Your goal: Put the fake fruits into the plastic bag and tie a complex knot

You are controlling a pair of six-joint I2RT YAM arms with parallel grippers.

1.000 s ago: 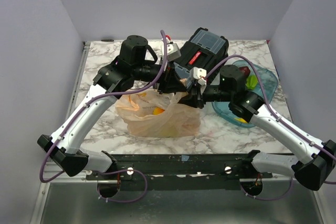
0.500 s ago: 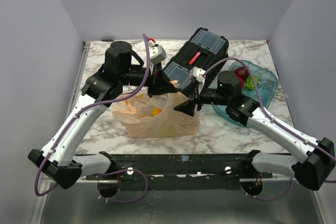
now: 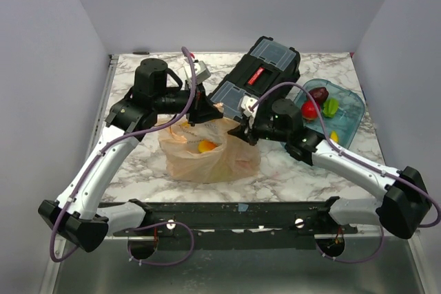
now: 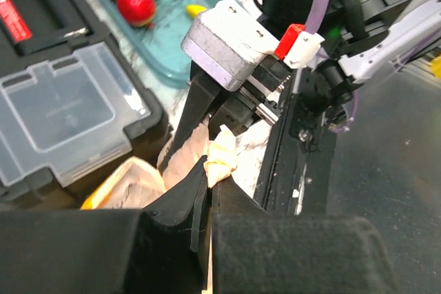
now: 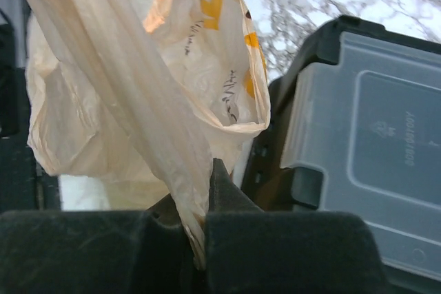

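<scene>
The peach plastic bag [image 3: 210, 156] stands on the marble table between both arms, with an orange fruit [image 3: 207, 147] showing through it. My left gripper [image 3: 203, 111] is at the bag's upper left, shut on a bunched handle strip [image 4: 222, 151]. My right gripper [image 3: 242, 133] is at the bag's upper right, shut on a stretched strip of the bag [image 5: 172, 135]. More fake fruits lie in the blue tray [image 3: 355, 111]: a red one [image 3: 309, 110], a dark red one [image 3: 319, 93], a green one [image 3: 331, 106] and a yellow one [image 3: 333, 135]. No knot is in view.
The black toolbox [image 3: 265, 70] with clear lids lies right behind the bag, close to both grippers. Grey walls enclose the table on three sides. In the left wrist view the right arm's wrist [image 4: 231, 39] is just ahead of my left fingers.
Both grippers were close together over the bag. The left one has moved a little to the left and the right one down, and each has shut on a bag strip.
</scene>
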